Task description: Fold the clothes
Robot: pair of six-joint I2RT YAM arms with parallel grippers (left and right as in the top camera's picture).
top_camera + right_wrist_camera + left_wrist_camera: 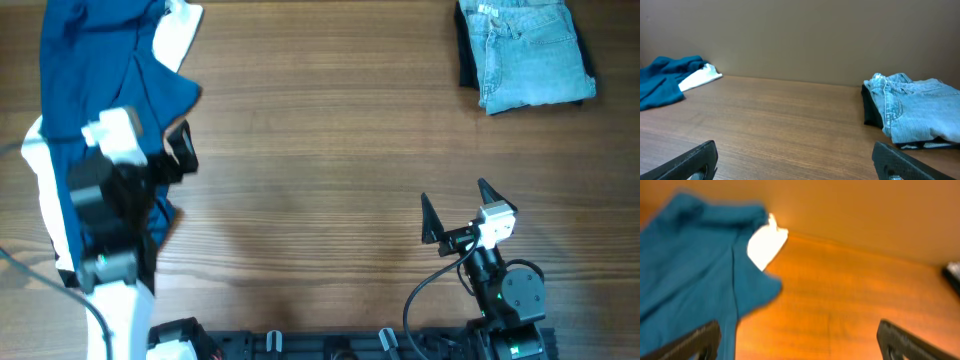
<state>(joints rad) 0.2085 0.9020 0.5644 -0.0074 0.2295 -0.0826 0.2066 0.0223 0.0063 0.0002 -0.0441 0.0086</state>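
When you look down from above, the pale denim shorts [527,55] lie at the far right corner of the bench [320,150]. They look folded into a neat block. A dark cloth [466,55] peeks out along their left side.

From the right wrist view you see the shorts [912,107] from the side. This view also shows that they sit on top of the dark cloth [871,105], and that the waistband end faces left. Both views show how they lie on the bench.

The right end effector [455,195] is near the front edge, well apart from the shorts. Its two fingers are spread wide, and nothing is between them. Its own camera shows the same wide gap [797,160] over bare wood.

A blue shirt [95,70] lies crumpled at the far left, with a white cloth [180,35] by its top edge. The left end effector [185,148] is at the right edge of this shirt. From above it is hard to tell how its fingers stand. The left wrist view is blurry, but it shows the fingers far apart [802,345] and holding nothing. It also shows the shirt [685,265] and white cloth [766,245] up close. The right wrist view shows both small and far away, the shirt [662,77] and the white cloth [700,79].
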